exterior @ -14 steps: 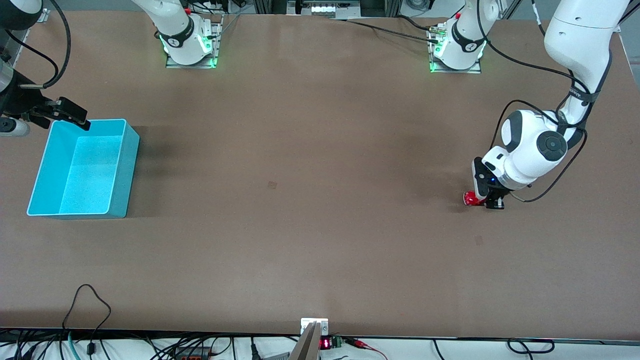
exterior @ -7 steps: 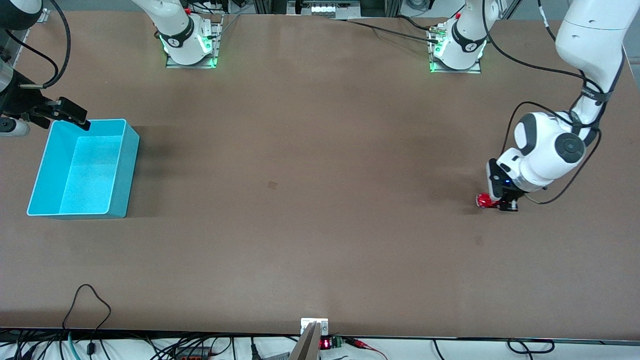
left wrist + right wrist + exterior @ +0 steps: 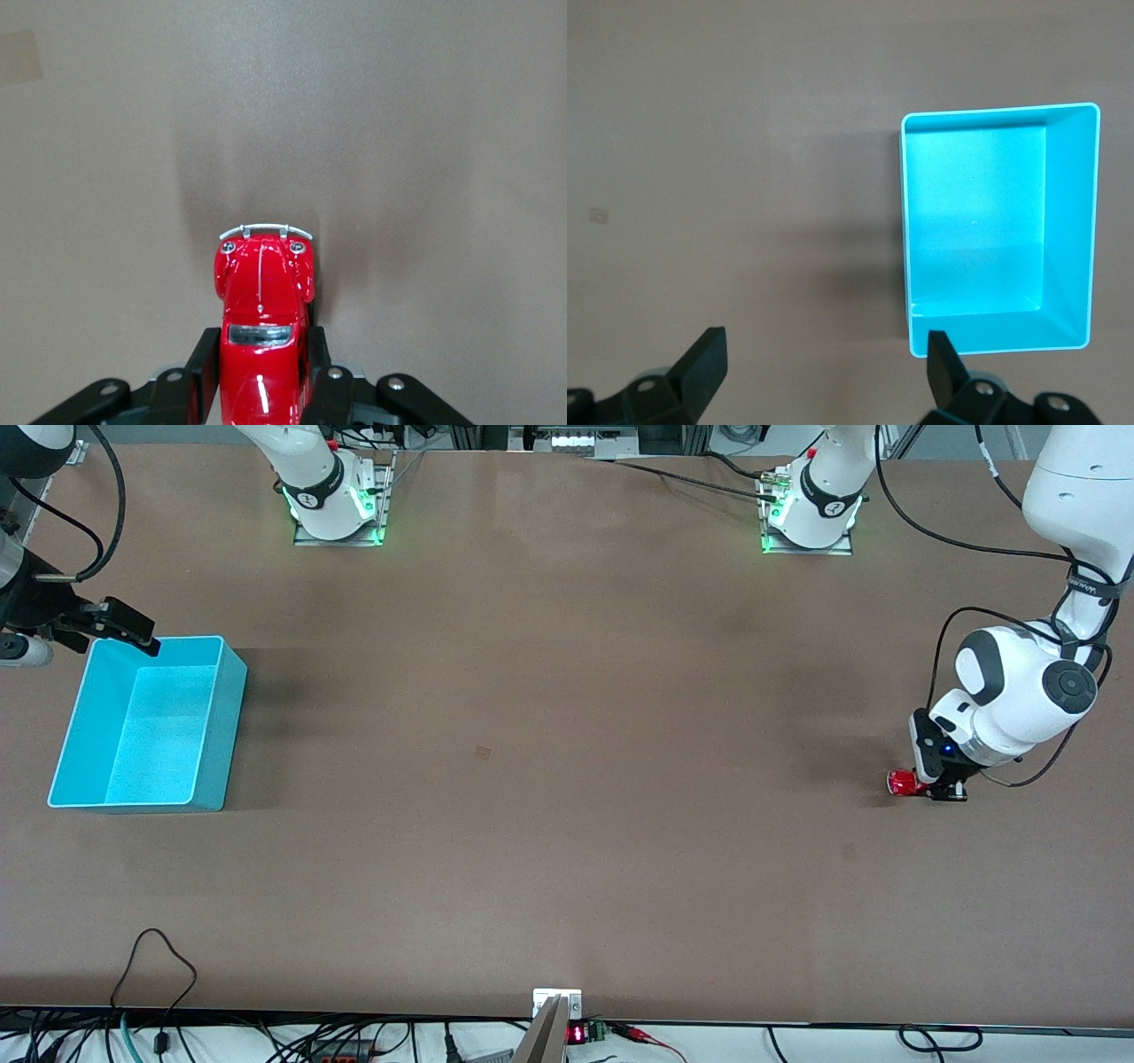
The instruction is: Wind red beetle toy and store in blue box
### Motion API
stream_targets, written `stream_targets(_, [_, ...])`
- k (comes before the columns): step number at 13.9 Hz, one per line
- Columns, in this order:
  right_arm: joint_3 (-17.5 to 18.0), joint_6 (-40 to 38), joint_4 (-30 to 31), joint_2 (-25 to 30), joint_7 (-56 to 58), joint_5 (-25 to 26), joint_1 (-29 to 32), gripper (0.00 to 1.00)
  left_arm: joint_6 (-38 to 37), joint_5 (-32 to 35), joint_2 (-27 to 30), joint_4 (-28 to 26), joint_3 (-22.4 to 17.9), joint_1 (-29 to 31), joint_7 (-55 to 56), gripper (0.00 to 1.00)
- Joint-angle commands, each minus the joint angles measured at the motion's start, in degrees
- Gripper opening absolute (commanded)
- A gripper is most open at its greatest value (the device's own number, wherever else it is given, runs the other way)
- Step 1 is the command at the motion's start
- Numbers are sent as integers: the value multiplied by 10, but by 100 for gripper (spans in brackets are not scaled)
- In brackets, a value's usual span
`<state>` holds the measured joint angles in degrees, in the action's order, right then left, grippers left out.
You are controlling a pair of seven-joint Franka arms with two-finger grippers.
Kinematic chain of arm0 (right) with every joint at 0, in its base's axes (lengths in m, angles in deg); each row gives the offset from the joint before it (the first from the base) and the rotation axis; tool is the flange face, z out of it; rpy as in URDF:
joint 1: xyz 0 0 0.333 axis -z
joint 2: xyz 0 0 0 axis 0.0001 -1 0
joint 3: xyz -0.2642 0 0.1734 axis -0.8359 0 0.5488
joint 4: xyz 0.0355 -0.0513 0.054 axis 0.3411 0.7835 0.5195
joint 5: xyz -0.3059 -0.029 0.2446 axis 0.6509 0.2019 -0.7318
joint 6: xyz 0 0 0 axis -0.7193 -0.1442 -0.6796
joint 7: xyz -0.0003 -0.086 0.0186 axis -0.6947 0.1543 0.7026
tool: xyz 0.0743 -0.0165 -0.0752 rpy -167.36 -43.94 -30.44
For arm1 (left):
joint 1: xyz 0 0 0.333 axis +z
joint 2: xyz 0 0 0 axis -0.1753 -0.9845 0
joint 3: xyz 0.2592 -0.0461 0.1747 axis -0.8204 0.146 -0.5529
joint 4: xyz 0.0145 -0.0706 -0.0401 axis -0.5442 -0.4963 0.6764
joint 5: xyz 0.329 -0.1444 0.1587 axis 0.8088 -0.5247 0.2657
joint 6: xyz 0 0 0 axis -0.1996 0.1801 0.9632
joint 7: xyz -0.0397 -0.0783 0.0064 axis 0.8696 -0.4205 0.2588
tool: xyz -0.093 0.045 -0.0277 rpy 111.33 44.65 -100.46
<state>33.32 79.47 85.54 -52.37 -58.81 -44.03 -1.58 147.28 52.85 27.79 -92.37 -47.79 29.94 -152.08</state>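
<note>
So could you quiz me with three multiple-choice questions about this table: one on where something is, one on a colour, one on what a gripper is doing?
1. Where is the red beetle toy?
A. in the blue box
B. on the table toward the left arm's end
C. mid-table

2. What colour is the box?
A. light blue
B. green
C. white

3. What is the left gripper doing?
A. hanging open
B. clamped on the toy
C. gripping the box

Answers:
1 B: the front view shows it low by the left arm.
2 A: its walls are cyan-blue.
3 B: the left wrist view shows both fingers pressing the car's sides.
</note>
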Motion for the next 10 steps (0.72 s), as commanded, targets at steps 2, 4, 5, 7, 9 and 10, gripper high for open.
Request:
stream_targets(2, [2,-5,1,6,-1,0,3,100,0,12,-18,16,3,13,-12,22])
stream_targets(4, [2,-5,1,6,-1,0,3,100,0,12,-18,17,2,19,-12,22])
stream_targets(5, [2,-5,1,6,-1,0,3,100,0,12,-18,18,2,21,-12,22])
stream_targets(7, [2,-5,1,6,-1,0,3,100,0,12,-22,18,1,22,-12,22])
stream_targets(9, [2,-5,1,6,-1,0,3,100,1,12,-22,18,1,23,-12,25])
stream_targets(10, [2,-5,1,6,-1,0,3,100,1,12,-22,18,1,23,-12,27])
